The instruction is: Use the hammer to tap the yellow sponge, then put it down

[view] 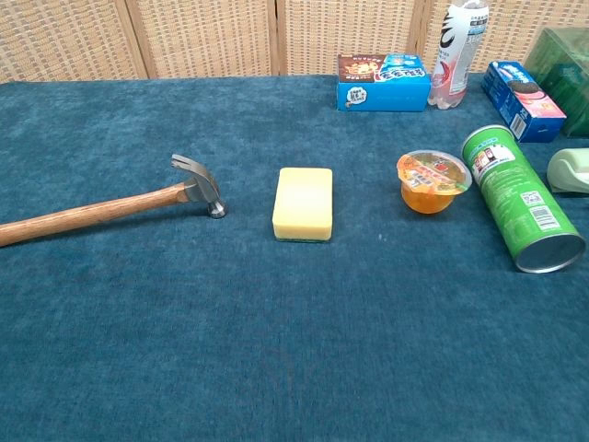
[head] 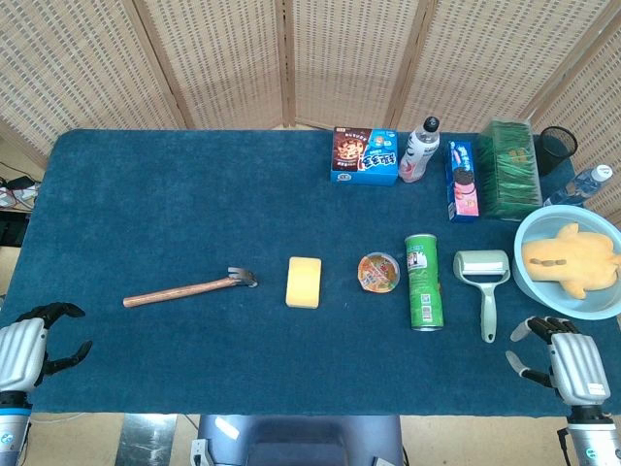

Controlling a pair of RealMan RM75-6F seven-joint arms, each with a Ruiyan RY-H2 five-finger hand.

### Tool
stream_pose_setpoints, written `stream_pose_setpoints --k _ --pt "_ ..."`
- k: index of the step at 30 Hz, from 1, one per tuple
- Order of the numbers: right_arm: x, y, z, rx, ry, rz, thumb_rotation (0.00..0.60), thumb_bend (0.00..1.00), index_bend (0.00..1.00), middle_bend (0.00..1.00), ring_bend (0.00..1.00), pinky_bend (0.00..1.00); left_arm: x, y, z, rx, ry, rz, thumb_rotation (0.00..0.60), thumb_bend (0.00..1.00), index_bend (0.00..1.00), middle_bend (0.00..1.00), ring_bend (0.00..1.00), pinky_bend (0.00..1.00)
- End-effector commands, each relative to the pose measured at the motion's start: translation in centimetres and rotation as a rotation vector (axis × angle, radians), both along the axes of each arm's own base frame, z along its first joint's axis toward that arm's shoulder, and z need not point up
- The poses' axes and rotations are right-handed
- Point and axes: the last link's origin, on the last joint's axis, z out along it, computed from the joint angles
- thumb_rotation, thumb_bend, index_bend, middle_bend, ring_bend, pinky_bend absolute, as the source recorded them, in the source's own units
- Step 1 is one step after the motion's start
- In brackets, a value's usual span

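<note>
A hammer with a wooden handle and a steel claw head lies flat on the blue cloth, its head pointing right toward the yellow sponge. A small gap separates the head from the sponge. My left hand hovers at the table's near left corner, fingers spread, holding nothing, well left of the handle's end. At the near right corner my right hand is likewise open and empty. Neither hand shows in the chest view.
Right of the sponge lie a jelly cup, a green chip can on its side and a lint roller. A light blue bowl holds a yellow toy. Boxes and bottles line the far edge.
</note>
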Motion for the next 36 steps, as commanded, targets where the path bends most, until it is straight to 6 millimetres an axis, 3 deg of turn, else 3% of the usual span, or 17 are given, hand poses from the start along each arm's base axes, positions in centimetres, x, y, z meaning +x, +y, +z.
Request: stream_pose_setpoints --k 1,12,17,20,23,26,30,36 --pt "0.0 -0.1 0.0 -0.001 -0.001 0.001 0.6 0.29 0.53 0.52 0.44 0.34 -0.2 0.0 -0.1 -0.008 0.0 0.007 0.6 0.28 0.4 0.39 0.32 0.3" --pt "-0.3 0.4 0.6 -0.012 0.007 -0.011 0.6 0.29 0.53 0.52 0.44 0.34 0.0 1.3 -0.3 -0.065 0.036 -0.017 0.6 0.28 0.4 0.39 0.32 0.31" --pt "-0.7 0.7 0.9 -0.03 -0.002 -0.023 0.6 0.29 0.53 0.52 0.44 0.34 0.2 4.0 -0.4 -0.174 0.137 -0.043 0.6 0.29 0.39 0.39 0.32 0.33" --pt "-1.1 1.0 0.9 -0.032 -0.008 -0.038 0.6 0.29 0.53 0.52 0.44 0.34 1.1 7.2 -1.1 -0.24 0.205 -0.094 0.6 0.3 0.39 0.39 0.32 0.34" --pt "-1.3 1.1 1.0 -0.038 -0.012 -0.046 0.6 0.29 0.53 0.52 0.44 0.34 1.7 8.9 -1.9 -0.276 0.225 -0.112 0.6 0.3 0.29 0.39 0.31 0.34" --pt "-1.7 1.3 1.1 -0.044 -0.013 -0.057 0.6 0.29 0.53 0.52 0.44 0.34 2.0 10.7 -3.1 -0.337 0.25 -0.11 0.6 0.3 0.22 0.37 0.3 0.34" --pt "-2.0 1.2 1.3 -0.051 -0.015 -0.067 0.6 0.29 0.53 0.52 0.44 0.34 2.8 13.4 -4.8 -0.384 0.267 -0.113 0.6 0.3 0.22 0.36 0.29 0.34" --pt "-2.4 1.3 1.4 -0.056 -0.018 -0.08 0.6 0.29 0.53 0.52 0.44 0.34 3.8 15.7 -7.6 -0.422 0.27 -0.126 0.6 0.3 0.22 0.36 0.29 0.34"
